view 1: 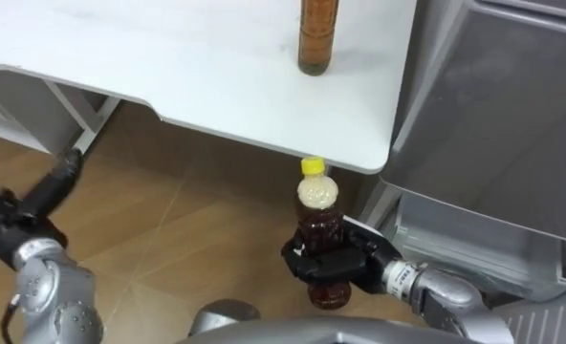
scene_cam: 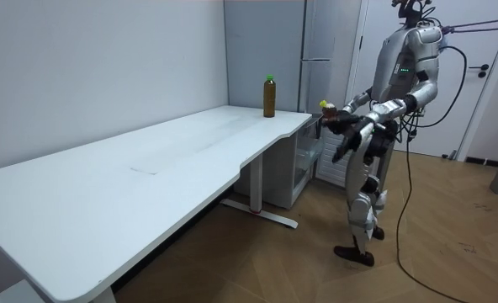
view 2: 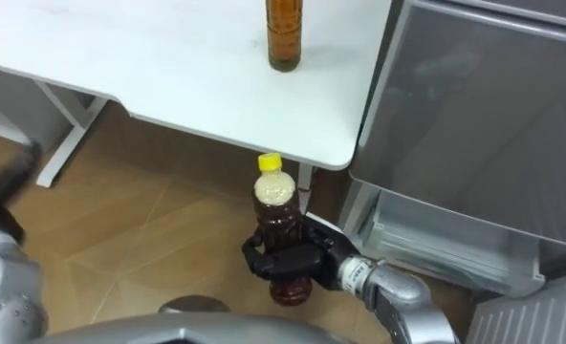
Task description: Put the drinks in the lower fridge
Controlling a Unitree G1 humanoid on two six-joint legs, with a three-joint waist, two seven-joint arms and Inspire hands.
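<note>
My right hand [view 1: 348,267] is shut on a dark drink bottle with a yellow cap [view 1: 318,218], gripping its lower half. It holds the bottle upright over the wooden floor, just off the white table's corner [view 1: 364,153]. In the right eye view the bottle [view 2: 275,205] and right hand [view 2: 297,260] stand just left of the fridge's open lower part [view 2: 436,239]. A second, amber bottle [view 1: 316,38] with a green cap [scene_cam: 269,95] stands on the table near its far edge. My left hand [view 1: 10,225] is moving fast, held out forward at the left, fingers open and empty.
The grey fridge [view 1: 493,115] rises at the right, close to the table's end, with pale shelves [view 1: 455,239] showing low down. A white table leg frame [view 1: 73,124] stands at the left. In the room view I stand on the wood floor to the right of the table [scene_cam: 148,160] and fridge [scene_cam: 316,50].
</note>
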